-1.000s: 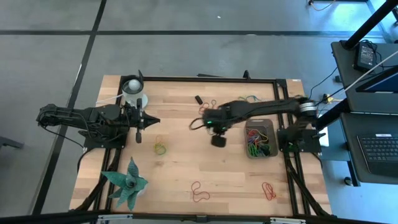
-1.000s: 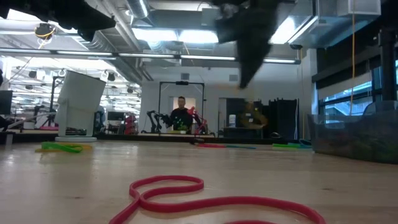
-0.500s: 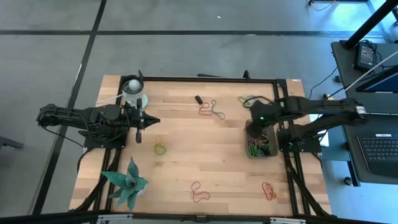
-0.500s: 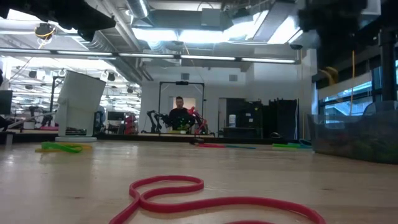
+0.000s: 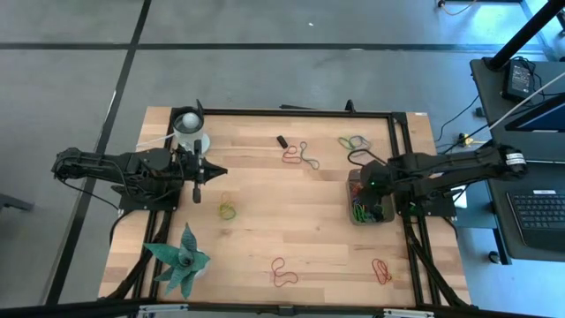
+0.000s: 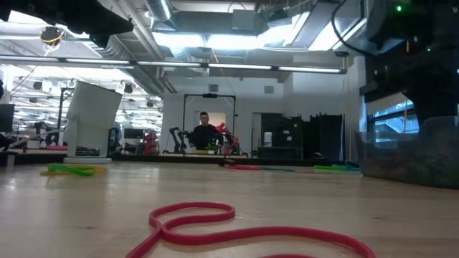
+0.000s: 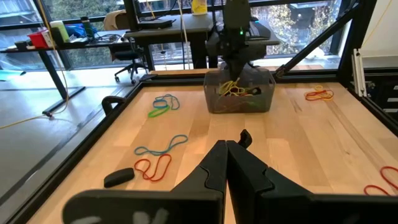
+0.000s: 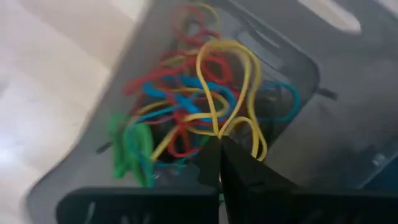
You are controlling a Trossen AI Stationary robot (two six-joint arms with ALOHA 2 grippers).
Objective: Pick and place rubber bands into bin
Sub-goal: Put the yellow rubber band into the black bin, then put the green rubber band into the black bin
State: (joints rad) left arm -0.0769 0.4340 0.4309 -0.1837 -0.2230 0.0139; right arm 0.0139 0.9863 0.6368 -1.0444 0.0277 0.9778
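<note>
The bin [image 5: 353, 217] stands at the table's right edge and holds a pile of rubber bands [image 8: 168, 118] in red, blue, green and yellow. My right gripper [image 5: 375, 182] points down over the bin's far half, shut on a yellow rubber band [image 8: 224, 68]. The left wrist view shows that band [image 7: 232, 88] dangling inside the bin [image 7: 214, 102]. My left gripper [image 5: 221, 171] waits shut above the table's left half, touching nothing. Loose rubber bands lie flat on the wood: a yellow-green one [image 5: 228, 210], a red and blue pair [image 5: 297, 155], green and blue ones [image 5: 355, 141], and two red ones [image 5: 282, 272] [image 5: 381, 270]. My right gripper pinches the yellow rubber band between its two fingertips, at one spot on the loop [image 8: 216, 132]. The fingers come from above, pointing down into the bin. The band hangs slack below them in long loops over the pile; I cannot tell whether it touches the pile.
A white cup [image 5: 190, 132] stands at the far left and a green spiky ornament [image 5: 181, 261] at the near left. A small black oblong piece [image 5: 282, 141] lies near the far edge. Black frame rails run along the table's edges. A person sits far behind the table [image 6: 204, 132].
My right gripper has swung from the table's middle toward the right edge and now stands lower, over the bin, with its wrist rolled. The yellow rubber band has come with it and hangs inside the bin.
</note>
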